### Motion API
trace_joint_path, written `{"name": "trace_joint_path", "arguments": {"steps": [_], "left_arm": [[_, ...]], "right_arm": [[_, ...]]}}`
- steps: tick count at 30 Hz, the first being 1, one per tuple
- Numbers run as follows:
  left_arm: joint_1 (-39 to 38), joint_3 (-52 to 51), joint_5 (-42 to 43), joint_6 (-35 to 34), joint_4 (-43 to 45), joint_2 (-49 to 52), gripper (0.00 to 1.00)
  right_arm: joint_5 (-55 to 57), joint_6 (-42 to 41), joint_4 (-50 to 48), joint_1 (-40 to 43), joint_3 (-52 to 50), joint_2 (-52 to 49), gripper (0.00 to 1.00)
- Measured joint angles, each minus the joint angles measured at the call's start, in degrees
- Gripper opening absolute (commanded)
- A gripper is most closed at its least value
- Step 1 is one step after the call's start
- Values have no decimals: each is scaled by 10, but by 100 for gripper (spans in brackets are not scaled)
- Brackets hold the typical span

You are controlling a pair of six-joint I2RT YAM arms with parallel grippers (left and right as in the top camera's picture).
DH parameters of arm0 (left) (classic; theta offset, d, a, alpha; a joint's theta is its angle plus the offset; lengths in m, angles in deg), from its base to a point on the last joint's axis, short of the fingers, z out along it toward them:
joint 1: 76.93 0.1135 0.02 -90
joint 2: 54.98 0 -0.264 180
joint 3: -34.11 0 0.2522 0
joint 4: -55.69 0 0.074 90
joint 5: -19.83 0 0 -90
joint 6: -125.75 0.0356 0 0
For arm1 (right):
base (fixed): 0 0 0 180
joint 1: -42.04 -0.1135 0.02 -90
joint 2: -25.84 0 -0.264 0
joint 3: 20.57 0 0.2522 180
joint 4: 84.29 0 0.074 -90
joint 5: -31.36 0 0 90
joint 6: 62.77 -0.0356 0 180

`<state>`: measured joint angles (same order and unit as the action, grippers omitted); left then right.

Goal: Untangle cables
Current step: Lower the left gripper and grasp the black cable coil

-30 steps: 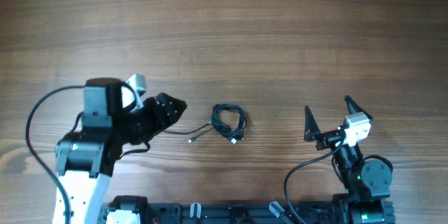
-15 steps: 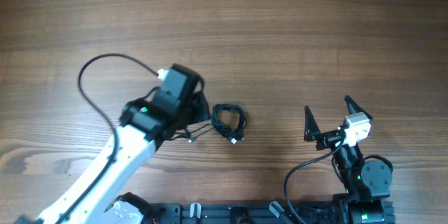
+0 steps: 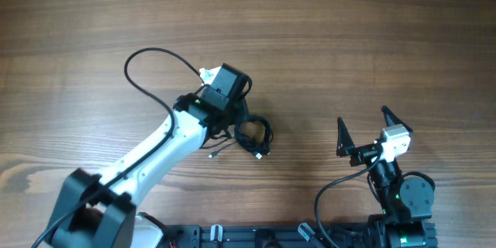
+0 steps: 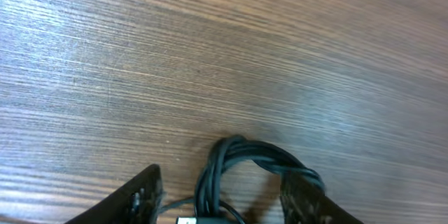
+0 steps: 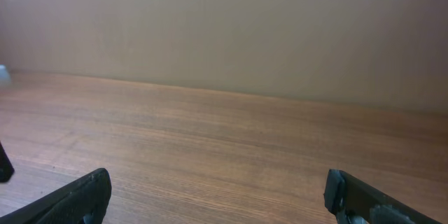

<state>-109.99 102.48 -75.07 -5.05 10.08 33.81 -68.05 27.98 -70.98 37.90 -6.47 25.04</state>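
Two tools: left tool half open, jaws astride the coiled cables on the desk, not gripping; right tool wide open, empty, well apart.

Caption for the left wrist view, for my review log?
Left gripper, jaws apart, straddles the coiled black cables on the wooden table.

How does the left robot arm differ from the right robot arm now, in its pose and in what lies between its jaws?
The white left arm stretches out over the wooden table to the thin black coiled cables; the black right arm sits folded near the front edge, away from them. The left jaws straddle the coil; the right jaws have only bare table between them. Both pairs of jaws are open and hold nothing.
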Motion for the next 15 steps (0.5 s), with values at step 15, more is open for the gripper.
{"name": "trace_joint_path", "arguments": {"steps": [15], "left_arm": [[-12,0,4,1,8,56,48]], "right_arm": [[0,0,0,0,0,0,100]]}}
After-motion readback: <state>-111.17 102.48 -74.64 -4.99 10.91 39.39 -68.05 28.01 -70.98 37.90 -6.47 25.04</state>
